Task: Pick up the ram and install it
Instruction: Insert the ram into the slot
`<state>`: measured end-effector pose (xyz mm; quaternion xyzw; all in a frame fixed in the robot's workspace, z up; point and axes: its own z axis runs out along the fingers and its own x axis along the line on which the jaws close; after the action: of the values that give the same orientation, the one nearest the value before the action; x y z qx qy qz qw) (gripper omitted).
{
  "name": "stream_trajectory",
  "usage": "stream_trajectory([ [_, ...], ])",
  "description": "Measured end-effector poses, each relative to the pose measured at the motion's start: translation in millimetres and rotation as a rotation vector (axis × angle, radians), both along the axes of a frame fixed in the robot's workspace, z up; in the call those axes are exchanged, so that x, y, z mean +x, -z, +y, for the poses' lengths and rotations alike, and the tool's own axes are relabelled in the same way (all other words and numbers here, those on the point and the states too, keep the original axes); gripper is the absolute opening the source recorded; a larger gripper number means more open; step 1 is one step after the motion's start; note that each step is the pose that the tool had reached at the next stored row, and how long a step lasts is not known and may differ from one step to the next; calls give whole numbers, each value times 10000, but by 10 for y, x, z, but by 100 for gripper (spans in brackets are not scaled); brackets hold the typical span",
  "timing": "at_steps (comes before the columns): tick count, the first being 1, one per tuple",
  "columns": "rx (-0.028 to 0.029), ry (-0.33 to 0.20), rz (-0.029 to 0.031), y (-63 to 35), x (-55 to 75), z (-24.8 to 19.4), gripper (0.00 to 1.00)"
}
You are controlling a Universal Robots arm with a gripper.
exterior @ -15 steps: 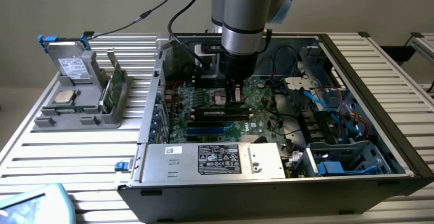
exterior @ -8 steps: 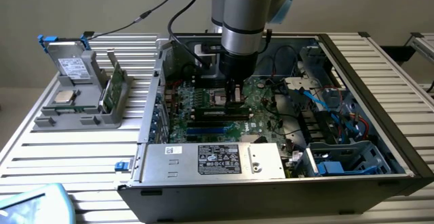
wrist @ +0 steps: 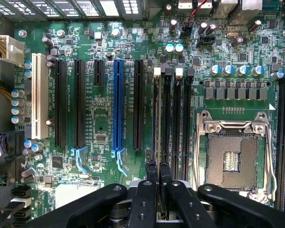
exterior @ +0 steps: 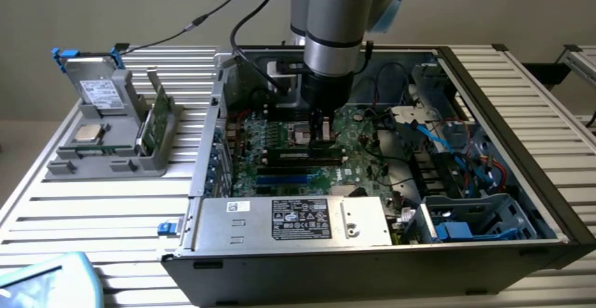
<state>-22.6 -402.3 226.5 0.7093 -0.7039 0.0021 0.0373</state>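
So here's where I'm at. The slatted worktop [exterior: 112, 210] carries the open PC case [exterior: 373, 273], and I'm reaching straight down into it. The motherboard [wrist: 102, 123] lies flat right under my end effector [wrist: 157, 173], with the bare CPU socket [wrist: 232, 156] just off to one side of it and the long expansion slots off to the other side. Well away from the end effector, outside the case, sits the grey holder [exterior: 102, 161] with a green board standing in it. Can't tell from here whether that one is a spare stick.

My fingers are pressed almost together, pinching something thin. I'm fairly sure it's the ram [wrist: 156, 123], seen edge-on. It runs away from my fingertips right along the outermost of the memory slots [wrist: 180, 123], the one furthest from the socket. I can't tell if its lower edge is already in the slot or hanging just above it.

My read is that picking up is done and I'm in the install step, at the lining-up or seating part. Seating looks like it calls for a straight push down with the stick kept square to the slot and no twist, and for the white latch [wrist: 156, 71] at the far end to be free to catch.
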Motion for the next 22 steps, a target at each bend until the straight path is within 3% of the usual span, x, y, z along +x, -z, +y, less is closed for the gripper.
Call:
stream_trajectory([
  [16, 6, -38, 1, 17, 0, 9, 13],
  [22, -30, -129, 2, 18, 0, 13, 13],
])
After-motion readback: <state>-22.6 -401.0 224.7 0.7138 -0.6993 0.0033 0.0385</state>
